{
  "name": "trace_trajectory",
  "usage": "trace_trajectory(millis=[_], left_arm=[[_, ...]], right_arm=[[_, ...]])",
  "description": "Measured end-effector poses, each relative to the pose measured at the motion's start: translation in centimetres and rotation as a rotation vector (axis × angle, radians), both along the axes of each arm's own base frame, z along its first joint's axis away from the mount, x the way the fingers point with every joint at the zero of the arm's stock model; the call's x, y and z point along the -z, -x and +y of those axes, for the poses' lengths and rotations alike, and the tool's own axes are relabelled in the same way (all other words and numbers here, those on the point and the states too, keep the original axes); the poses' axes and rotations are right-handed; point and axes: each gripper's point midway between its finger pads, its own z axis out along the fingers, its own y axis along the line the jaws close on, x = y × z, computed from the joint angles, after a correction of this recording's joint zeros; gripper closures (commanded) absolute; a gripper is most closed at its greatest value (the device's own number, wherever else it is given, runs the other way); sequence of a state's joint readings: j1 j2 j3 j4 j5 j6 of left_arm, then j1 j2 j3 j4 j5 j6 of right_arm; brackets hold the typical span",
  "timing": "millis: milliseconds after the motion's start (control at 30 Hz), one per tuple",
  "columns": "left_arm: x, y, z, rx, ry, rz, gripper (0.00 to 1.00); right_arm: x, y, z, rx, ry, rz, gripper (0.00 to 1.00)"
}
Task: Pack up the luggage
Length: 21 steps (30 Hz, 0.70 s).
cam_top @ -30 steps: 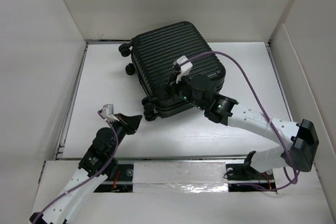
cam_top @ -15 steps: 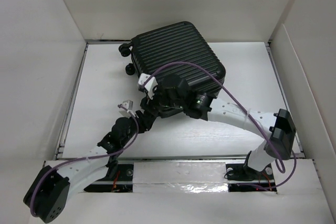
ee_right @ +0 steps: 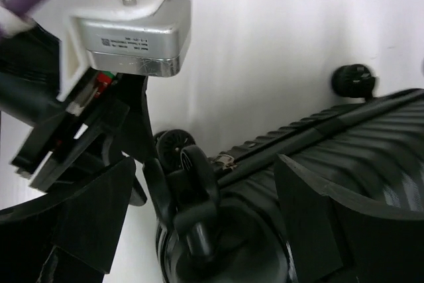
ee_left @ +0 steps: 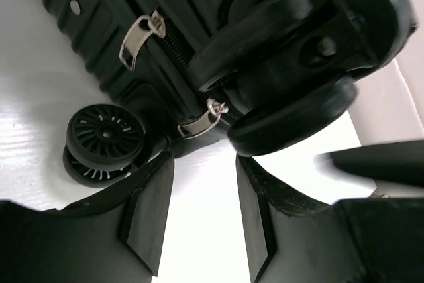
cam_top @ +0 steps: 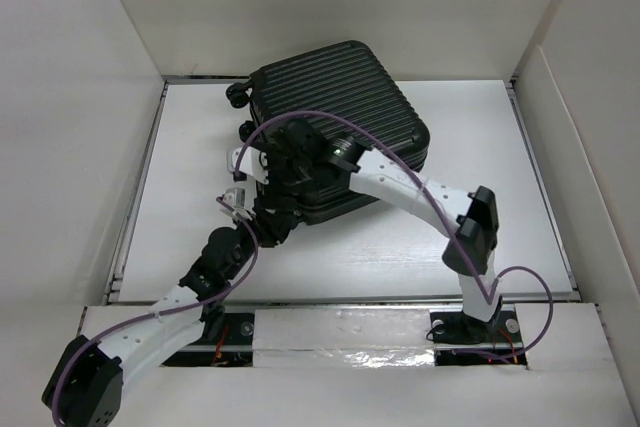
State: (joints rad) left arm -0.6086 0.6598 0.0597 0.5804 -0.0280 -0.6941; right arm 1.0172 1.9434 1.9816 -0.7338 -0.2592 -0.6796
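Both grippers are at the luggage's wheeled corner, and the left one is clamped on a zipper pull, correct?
No. The left gripper is open, gripping nothing; the zipper pull lies beyond its fingertips, as the left wrist view shows. The rest stands.

One suitcase (cam_top: 330, 77) lies on one worktop (cam_top: 480, 147). Two robot arms (cam_top: 400, 182) reach it. Two wheels (cam_top: 237, 95) show at its far corner, and two more wheels (ee_left: 106, 138) show in the left wrist view. Two metal zipper pulls (ee_left: 138, 39) are visible.
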Motion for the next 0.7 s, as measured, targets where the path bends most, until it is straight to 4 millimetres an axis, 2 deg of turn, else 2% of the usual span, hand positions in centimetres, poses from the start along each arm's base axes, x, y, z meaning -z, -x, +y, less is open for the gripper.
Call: trace_trajectory(millis=[167,300,333,367,433,467,533,567,700], left_arm=[[0.6,0.5,-0.3,0.022,0.009,0.039,0.62],[1.0,1.0,-0.6,0.044,0.019,0.067,0.63],[0.9,1.1,-0.7,0.046,0.024,0.066,0.64],[0.7,1.1,-0.7,0.046,0.036,0.063,0.64],[0.4,1.1,-0.7,0.045,0.047,0.058,0.64],[0.2,1.1,-0.7,0.045,0.054,0.053,0.64],[-0.1,1.1,-0.7,0.044,0.064,0.047,0.63],[-0.2,1.1,-0.7,0.043,0.068,0.045,0.63],[-0.2,1.0,-0.7,0.038,0.072,0.049,0.62]], right_arm=[[6.1,0.0,-1.0,-0.044,0.181,0.074,0.07],[6.7,0.0,-1.1,-0.064,0.204,0.068,0.10],[6.7,-0.1,-1.2,-0.062,0.205,0.067,0.36],[6.7,-0.1,-1.2,-0.060,0.208,0.065,0.36],[6.8,-0.4,-1.5,-0.038,0.220,0.056,0.57],[6.9,-0.8,-1.7,-0.027,0.229,0.040,0.75],[7.0,-1.2,-1.8,-0.005,0.233,0.023,0.85],[7.0,-1.4,-1.8,0.009,0.229,0.006,0.98],[6.4,-1.9,-1.8,0.084,0.149,-0.121,1.00]])
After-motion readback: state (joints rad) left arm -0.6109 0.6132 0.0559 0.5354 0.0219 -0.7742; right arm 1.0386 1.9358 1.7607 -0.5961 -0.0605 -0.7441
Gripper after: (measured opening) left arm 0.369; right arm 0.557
